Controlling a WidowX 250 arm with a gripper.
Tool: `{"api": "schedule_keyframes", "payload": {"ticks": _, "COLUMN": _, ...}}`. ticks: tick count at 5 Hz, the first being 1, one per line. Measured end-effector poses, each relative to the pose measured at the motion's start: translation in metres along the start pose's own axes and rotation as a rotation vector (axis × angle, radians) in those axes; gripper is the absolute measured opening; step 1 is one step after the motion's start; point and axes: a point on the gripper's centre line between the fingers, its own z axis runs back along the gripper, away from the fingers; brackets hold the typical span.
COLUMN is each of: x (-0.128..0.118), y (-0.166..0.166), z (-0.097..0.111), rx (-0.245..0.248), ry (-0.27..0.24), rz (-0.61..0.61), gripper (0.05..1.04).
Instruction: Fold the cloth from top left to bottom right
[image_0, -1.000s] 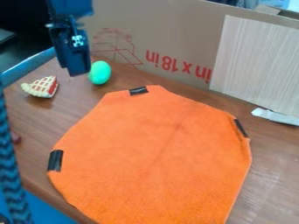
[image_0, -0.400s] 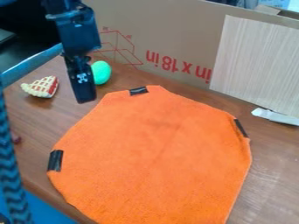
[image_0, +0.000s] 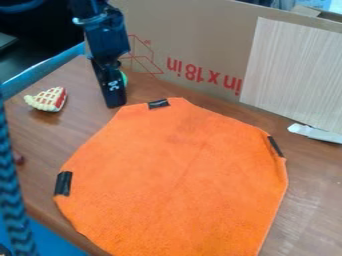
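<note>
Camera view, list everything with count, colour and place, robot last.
table: 1, brown, across the middle
cloth: 1, orange, spread on table
tape-like patches: 3, black, on cloth's edges
toy pie: 1, cream and red, upper left
egg-shaped thing: 1, green, upper left, partly hidden
small thing: 1, dark red, left edge
box: 1, brown, at the back
panel: 1, pale, against the box
flat piece: 1, white, by panel's foot
flap: 1, brown, top right
patterned band: 1, blue and black, left edge
bar: 1, blue, upper left
arm: 1, black, upper left
gripper: 1, black, at cloth's top left
</note>
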Motion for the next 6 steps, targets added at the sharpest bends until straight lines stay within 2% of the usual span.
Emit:
{"api": "schedule_keyframes", "payload": {"ticks": 1, "x": 0.026, "y": 0.025, "z": -0.016, "rx": 0.025, "ry": 0.006, "rz": -0.003, "gripper": 1.0}}
{"api": "schedule_keyframes", "payload": {"ticks": 2, "x": 0.043, "y": 0.043, "z": -0.021, "rx": 0.029, "ry": 0.006, "rz": -0.008, "gripper": 1.0}}
{"api": "schedule_keyframes", "payload": {"ticks": 3, "x": 0.054, "y": 0.061, "z": -0.031, "rx": 0.036, "ry": 0.002, "rz": -0.071, "gripper": 1.0}}
{"api": "schedule_keyframes", "payload": {"ticks": 4, "x": 0.056, "y": 0.068, "z": -0.044, "rx": 0.037, "ry": 0.005, "rz": -0.108, "gripper": 1.0}}
{"api": "schedule_keyframes", "payload": {"ticks": 6, "x": 0.066, "y": 0.08, "z": -0.064, "rx": 0.076, "ry": -0.033, "rz": -0.15, "gripper": 1.0}}
